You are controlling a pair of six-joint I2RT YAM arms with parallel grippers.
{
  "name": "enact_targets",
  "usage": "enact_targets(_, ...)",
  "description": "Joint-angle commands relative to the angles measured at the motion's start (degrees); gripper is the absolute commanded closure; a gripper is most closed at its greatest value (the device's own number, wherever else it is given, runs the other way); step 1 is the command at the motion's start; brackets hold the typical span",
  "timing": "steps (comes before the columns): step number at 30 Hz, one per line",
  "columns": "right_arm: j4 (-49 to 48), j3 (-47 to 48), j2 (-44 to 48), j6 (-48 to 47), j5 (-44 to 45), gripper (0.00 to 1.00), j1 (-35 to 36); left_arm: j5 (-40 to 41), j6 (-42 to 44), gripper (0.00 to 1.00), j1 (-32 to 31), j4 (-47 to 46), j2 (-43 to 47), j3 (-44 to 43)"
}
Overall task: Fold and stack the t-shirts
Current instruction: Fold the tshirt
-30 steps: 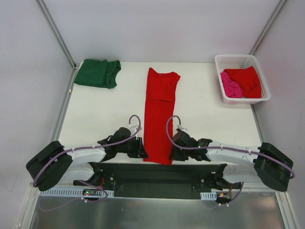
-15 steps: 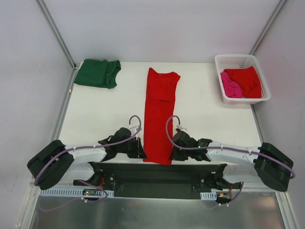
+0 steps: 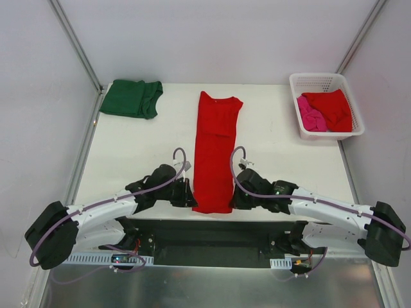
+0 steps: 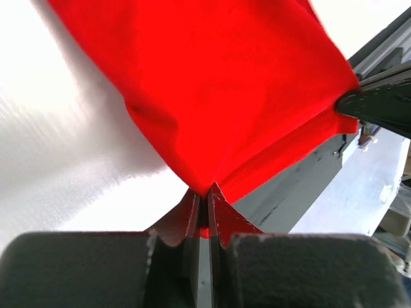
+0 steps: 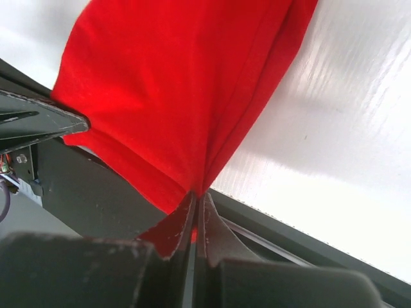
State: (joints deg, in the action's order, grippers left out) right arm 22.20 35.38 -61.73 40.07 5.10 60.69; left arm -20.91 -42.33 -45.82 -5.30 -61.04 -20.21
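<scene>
A bright red t-shirt (image 3: 216, 151) lies folded into a long strip down the middle of the table, collar at the far end. My left gripper (image 3: 191, 200) is shut on its near left corner (image 4: 212, 186), and my right gripper (image 3: 234, 200) is shut on its near right corner (image 5: 196, 186). Both corners are lifted slightly off the table edge. A dark green t-shirt (image 3: 131, 98) lies folded at the far left. Another red t-shirt (image 3: 332, 108) and a pink one (image 3: 310, 117) sit crumpled in the basket.
The white lattice basket (image 3: 324, 80) stands at the far right corner. The black mounting rail (image 3: 212, 234) runs along the near table edge, right under the shirt's hem. Grey walls close in on the left, back and right.
Both grippers closed on the near corners of the red t-shirt. They then moved a little away from the near edge, drawing the hem up the table with them.
</scene>
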Motion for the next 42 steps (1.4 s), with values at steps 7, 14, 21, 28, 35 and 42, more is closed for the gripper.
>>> enact_targets(7, 7.9, 7.1, 0.0, -4.0, 5.7, 0.99, 0.1, 4.2, 5.9, 1.0, -0.6, 10.7, 2.0, -10.4)
enact_targets(14, 9.8, 10.1, -0.6, -5.8, 9.0, 0.99, -0.4, 7.3, 8.9, 1.0, -0.5, 14.8, 1.4, -15.1)
enact_targets(21, 10.4, 13.8, -3.3, -10.3, 10.0, 0.99, -3.2, 11.1, 12.7, 1.0, -0.3, 18.0, -0.6, -20.8)
enact_targets(28, 8.5, 17.5, -6.6, -16.4, 9.1, 0.99, -8.7, 13.8, 17.3, 1.0, 2.0, 18.4, -6.5, -28.5)
enact_targets(35, 7.1, 21.3, -9.5, -21.7, 6.1, 0.99, -16.1, 12.0, 20.5, 1.0, 7.4, 18.3, -9.6, -33.5)
enact_targets(42, 4.2, 26.1, -15.4, -26.3, 3.2, 0.99, -20.3, 10.1, 22.9, 1.0, 12.3, 18.0, -13.3, -35.7)
